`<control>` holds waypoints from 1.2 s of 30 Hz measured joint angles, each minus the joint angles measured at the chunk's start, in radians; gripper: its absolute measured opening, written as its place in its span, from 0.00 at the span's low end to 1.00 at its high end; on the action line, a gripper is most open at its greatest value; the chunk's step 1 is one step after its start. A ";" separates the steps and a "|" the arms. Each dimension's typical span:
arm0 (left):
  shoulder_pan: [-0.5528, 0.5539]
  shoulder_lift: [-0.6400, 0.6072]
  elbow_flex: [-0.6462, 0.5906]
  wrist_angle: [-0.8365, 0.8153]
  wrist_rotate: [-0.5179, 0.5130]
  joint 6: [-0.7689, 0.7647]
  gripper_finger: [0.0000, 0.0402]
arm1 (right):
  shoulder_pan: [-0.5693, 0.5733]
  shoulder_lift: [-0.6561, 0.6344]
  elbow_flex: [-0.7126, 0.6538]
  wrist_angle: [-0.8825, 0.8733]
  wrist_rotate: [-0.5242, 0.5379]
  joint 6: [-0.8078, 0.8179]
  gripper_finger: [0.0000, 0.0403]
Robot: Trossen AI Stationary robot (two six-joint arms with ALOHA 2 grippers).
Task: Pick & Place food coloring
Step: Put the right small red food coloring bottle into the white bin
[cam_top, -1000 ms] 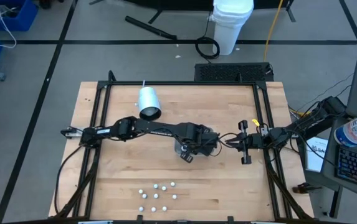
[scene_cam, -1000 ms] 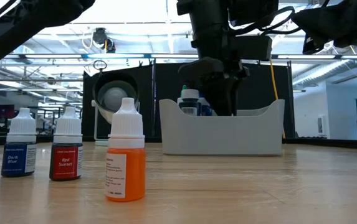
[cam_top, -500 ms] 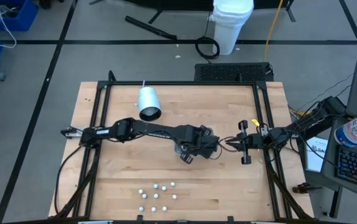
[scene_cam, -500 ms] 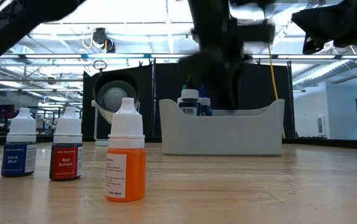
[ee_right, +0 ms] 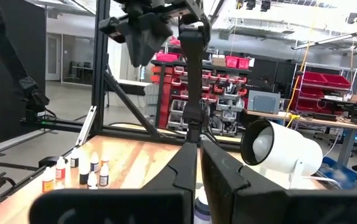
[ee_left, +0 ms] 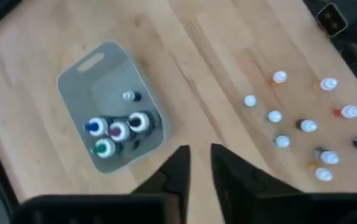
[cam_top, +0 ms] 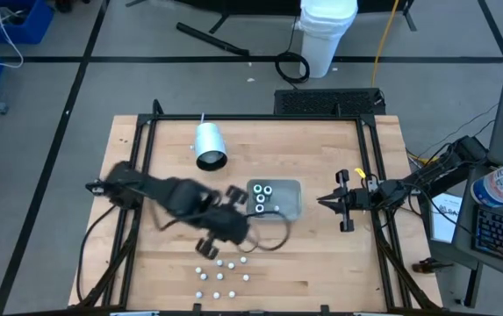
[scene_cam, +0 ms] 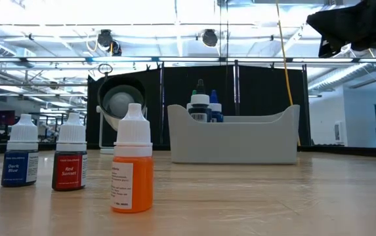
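Note:
Several tiny food coloring bottles [cam_top: 223, 272] stand upright near the table's near edge; the low view shows an orange one [scene_cam: 132, 164] closest. Several more sit inside the grey tray [cam_top: 275, 200], their caps [ee_left: 117, 130] facing up. My left gripper [cam_top: 220, 230] is blurred, between the tray and the loose bottles [ee_left: 303, 124]. It hovers above the wood, slightly open [ee_left: 198, 152] and holding nothing. My right gripper [cam_top: 323, 201] waits to the right of the tray, its fingers shut [ee_right: 198, 149].
A big white cylinder [cam_top: 209, 146] lies on its side at the far left of the table. Black frame rails [cam_top: 141, 149] run along the table's edges. Bare wood lies between the tray [scene_cam: 233, 134] and the bottle group.
My left gripper has risen out of the tray and swung toward the table's near-left, toward the loose bottles, moving fast enough to blur. The tray and the bottles in it now show uncovered from above. The tray has stayed in place.

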 joint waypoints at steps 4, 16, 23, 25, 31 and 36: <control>-0.120 -0.166 -0.316 0.249 -0.009 -0.005 0.02 | 0.000 0.000 0.000 0.007 -0.006 0.007 0.04; -0.130 -0.686 -1.511 1.612 -0.032 -0.069 0.01 | 0.000 0.000 0.000 0.004 -0.086 0.062 0.04; -0.111 -0.717 -1.921 2.240 -0.191 0.021 0.02 | 0.000 0.000 0.000 0.003 -0.105 0.006 0.04; -0.091 -0.719 -1.978 2.345 -0.199 0.020 0.02 | 0.000 0.001 0.000 0.001 -0.105 0.000 0.04; -0.071 -0.719 -2.066 2.399 -0.183 0.027 0.02 | 0.000 0.001 0.000 -0.008 -0.105 -0.018 0.04; -0.071 -0.719 -2.077 2.391 -0.220 0.056 0.01 | 0.000 0.001 0.000 0.027 -0.106 -0.008 0.04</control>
